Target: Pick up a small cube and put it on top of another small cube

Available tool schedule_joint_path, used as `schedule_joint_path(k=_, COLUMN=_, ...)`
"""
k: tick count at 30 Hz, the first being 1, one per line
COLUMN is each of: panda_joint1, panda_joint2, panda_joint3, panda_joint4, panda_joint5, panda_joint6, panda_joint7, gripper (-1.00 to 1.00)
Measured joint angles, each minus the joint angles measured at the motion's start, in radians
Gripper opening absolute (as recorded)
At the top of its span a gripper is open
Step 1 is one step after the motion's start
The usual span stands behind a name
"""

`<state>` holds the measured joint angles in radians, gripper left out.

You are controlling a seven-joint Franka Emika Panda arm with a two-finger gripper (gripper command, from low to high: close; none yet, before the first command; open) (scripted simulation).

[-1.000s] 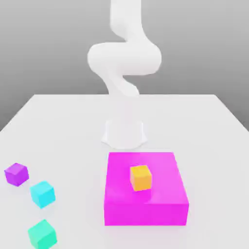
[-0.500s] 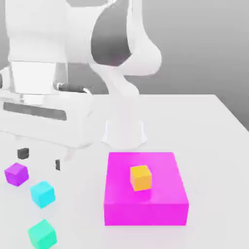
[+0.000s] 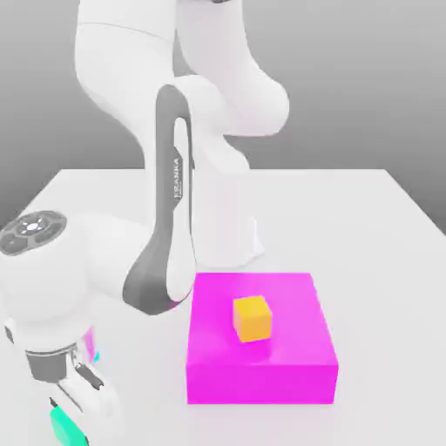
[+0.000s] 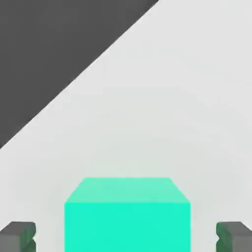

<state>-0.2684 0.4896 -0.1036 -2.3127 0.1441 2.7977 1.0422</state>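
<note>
The small cube (image 4: 127, 219) is mint green and rests on the white table, between my gripper's (image 4: 126, 238) two dark fingertips (image 4: 17, 237). A clear gap shows on each side of the cube, so the gripper is open and touches nothing. In the exterior view my gripper (image 3: 74, 416) hangs low at the front left, and only a corner of the mint cube (image 3: 61, 428) peeks out beneath the hand. The other small cube (image 3: 252, 318), orange-yellow, sits on top of the flat magenta block (image 3: 292, 370) to the exterior view's right.
The white arm (image 3: 165, 235) bends down across the exterior view's left half, and its base stands behind the magenta block. A sliver of a cyan cube (image 3: 95, 355) shows behind the wrist. The table edge (image 4: 78, 74) runs diagonally beyond the mint cube.
The arm has swung down to the exterior view's front left, and the hand has dropped over the mint cube. It now covers the purple cube and most of the cyan one.
</note>
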Motion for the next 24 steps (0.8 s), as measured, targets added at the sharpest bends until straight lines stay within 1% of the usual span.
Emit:
schedule_joint_path(k=4, panda_joint1=-0.002, panda_joint2=0.004, panda_joint3=0.002, panda_joint4=0.001, panda_joint5=0.000, panda_joint6=0.003, panda_joint7=0.000, gripper=-1.00)
schedule_joint_path(k=9, panda_joint1=0.024, panda_joint2=-0.152, panda_joint3=-0.025, panda_joint4=-0.039, panda_joint5=-0.043, panda_joint6=-0.113, panda_joint7=0.027, gripper=-1.00)
schedule_joint_path(k=15, panda_joint1=0.093, panda_joint2=-0.371, panda_joint3=0.044, panda_joint4=-0.169, panda_joint5=-0.078, panda_joint6=-0.199, panda_joint7=-0.031, gripper=-1.00)
schedule_joint_path(k=19, panda_joint1=0.181, panda_joint2=-0.516, panda_joint3=0.086, panda_joint4=-0.259, panda_joint5=-0.087, panda_joint6=-0.253, panda_joint7=-0.085, gripper=-1.00)
schedule_joint_path(k=24, panda_joint1=0.240, panda_joint2=-0.697, panda_joint3=0.125, panda_joint4=-0.372, panda_joint5=-0.095, panda_joint6=-0.321, panda_joint7=-0.155, gripper=-1.00)
